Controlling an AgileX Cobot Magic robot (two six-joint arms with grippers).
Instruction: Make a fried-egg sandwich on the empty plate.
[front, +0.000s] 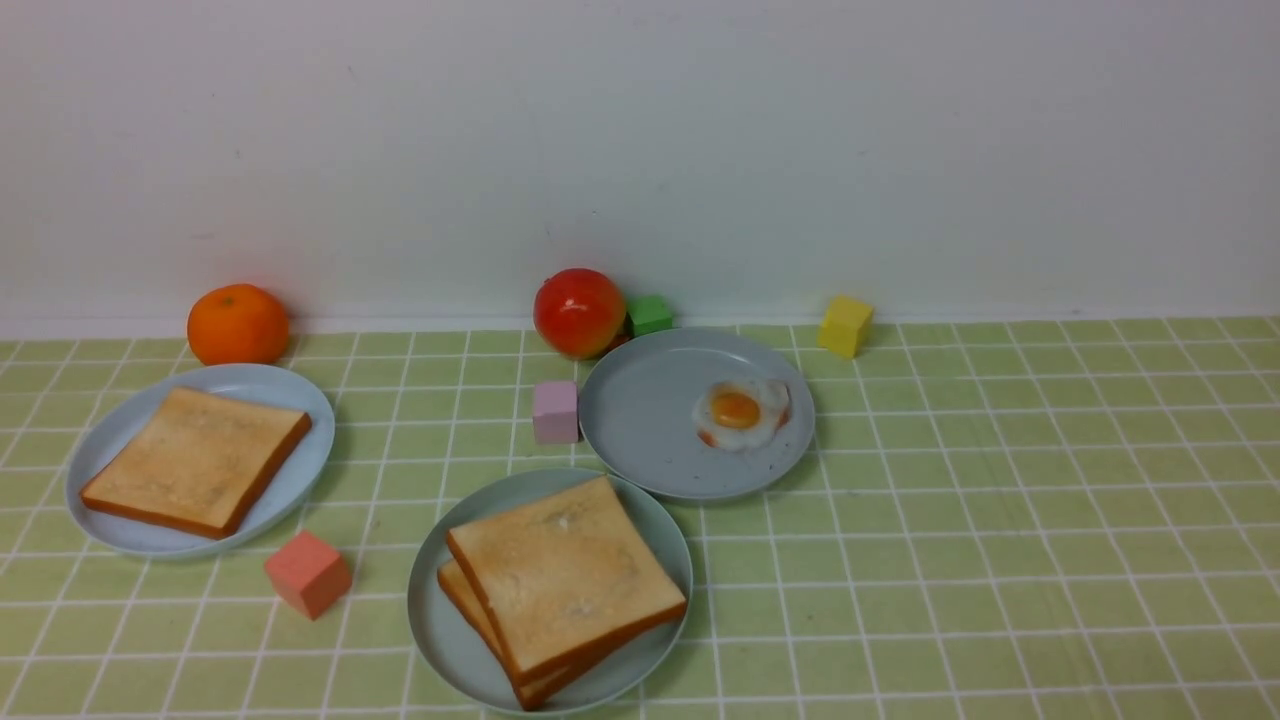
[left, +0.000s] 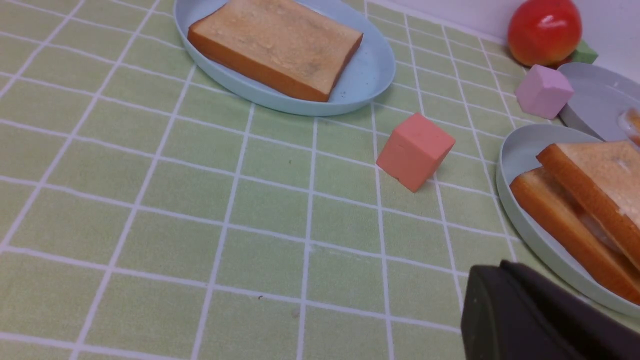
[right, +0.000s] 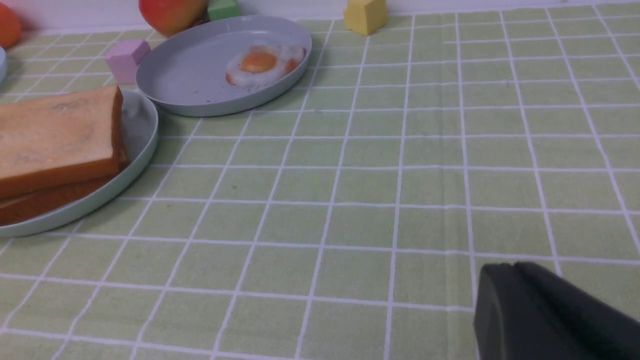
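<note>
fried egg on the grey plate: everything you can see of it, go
The fried egg is a small glossy toy: wavy white, round orange yolk slightly off centre, reddish-brown flecks along the rim. It looks like moulded plastic or rubber. It lies flat, yolk up, near the right edge of the grey-blue plate, touching only that plate. Nothing covers it, and no gripper is near it.

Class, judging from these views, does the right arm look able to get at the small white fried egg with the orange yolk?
Probably yes. The fried egg lies uncovered near the rim of the round grey-blue plate, on the side toward the right arm, with only bare green checked cloth between it and that arm.
</note>
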